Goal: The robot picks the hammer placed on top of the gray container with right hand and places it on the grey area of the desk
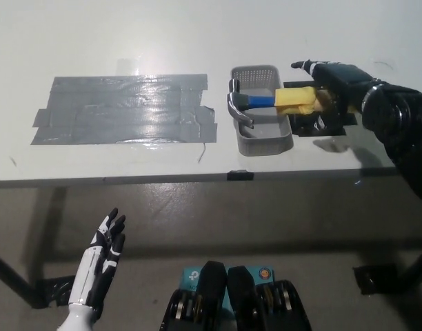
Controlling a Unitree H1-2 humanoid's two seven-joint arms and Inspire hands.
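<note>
A hammer (pixel 266 101) with a metal claw head, blue neck and yellow handle lies across the top of the gray container (pixel 260 136) on the white desk. My black right hand (pixel 333 81) has come in from the right and hovers open over the far end of the yellow handle, fingers pointing left, not closed on it. The grey taped area (pixel 121 109) covers the desk to the left of the container. My white left hand (pixel 99 265) rests open below the desk edge at the lower left.
A black flat block (pixel 323 123) lies under the handle end, right of the container. The desk's front edge (pixel 197 178) runs across the middle of the picture, with floor and table legs below.
</note>
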